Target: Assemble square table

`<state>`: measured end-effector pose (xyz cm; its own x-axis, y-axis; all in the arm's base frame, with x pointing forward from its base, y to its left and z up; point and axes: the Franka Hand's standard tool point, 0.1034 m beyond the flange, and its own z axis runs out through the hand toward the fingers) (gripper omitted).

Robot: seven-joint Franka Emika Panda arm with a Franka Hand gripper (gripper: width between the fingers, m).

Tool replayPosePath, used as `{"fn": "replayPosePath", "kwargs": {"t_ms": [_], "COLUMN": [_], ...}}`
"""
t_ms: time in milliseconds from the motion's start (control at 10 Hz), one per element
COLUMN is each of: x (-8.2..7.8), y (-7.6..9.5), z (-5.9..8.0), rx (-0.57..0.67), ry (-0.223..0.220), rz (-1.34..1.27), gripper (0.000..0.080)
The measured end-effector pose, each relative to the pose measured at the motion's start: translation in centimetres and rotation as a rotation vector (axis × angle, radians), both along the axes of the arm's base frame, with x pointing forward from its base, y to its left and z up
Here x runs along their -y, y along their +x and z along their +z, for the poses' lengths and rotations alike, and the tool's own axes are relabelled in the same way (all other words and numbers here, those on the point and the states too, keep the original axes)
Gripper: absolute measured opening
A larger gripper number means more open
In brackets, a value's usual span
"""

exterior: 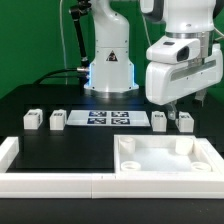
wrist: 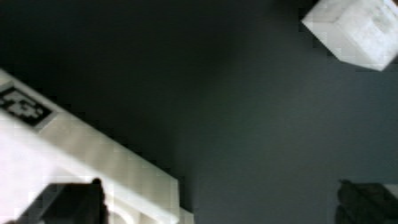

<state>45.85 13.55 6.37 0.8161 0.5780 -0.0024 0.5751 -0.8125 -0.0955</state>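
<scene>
The white square tabletop [exterior: 165,157] lies at the front on the exterior view's right, rim and corner sockets facing up. Four small white tagged legs stand in a row behind it: two on the left [exterior: 33,119] [exterior: 58,119] and two on the right [exterior: 159,121] [exterior: 184,121]. My gripper [exterior: 178,104] hangs open just above the right pair, holding nothing. In the wrist view the gripper [wrist: 214,206] has bare dark table between its fingers [wrist: 63,205]. A tagged white edge, apparently the tabletop's [wrist: 89,150], runs beside one finger. One leg [wrist: 356,30] sits further off.
The marker board [exterior: 107,119] lies between the two pairs of legs, in front of the arm's base [exterior: 108,70]. A long white border rail [exterior: 50,181] runs along the front edge and up the exterior view's left side [exterior: 8,150].
</scene>
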Motion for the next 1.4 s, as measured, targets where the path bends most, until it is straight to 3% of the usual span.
{"fn": "replayPosePath", "kwargs": {"t_ms": [300,500,800,900,1000,1200,1300,1400], "x": [-0.5,-2.7,-2.8,-2.7,-2.6,-3.0,-2.7,-2.9], "y": [-0.3,-1.7,-2.1,-2.7,-4.1,-3.9,-4.8,-4.4], "z": [-0.1,-0.6,-0.8,-1.1,-1.5,-2.5,-2.2,-2.3], "rx": [-0.03,-0.082,-0.097,-0.139,-0.328,-0.4,-0.479,-0.518], "ry": [-0.011,-0.044,-0.051,-0.071,-0.149,-0.159,-0.196,-0.206], "rz": [-0.242,-0.446,-0.445,-0.458,-0.495,-0.45,-0.44,-0.435], "gripper": [0.0649,0.0649,0.0649,0.0649,0.0649,0.0649,0.0649,0.0649]}}
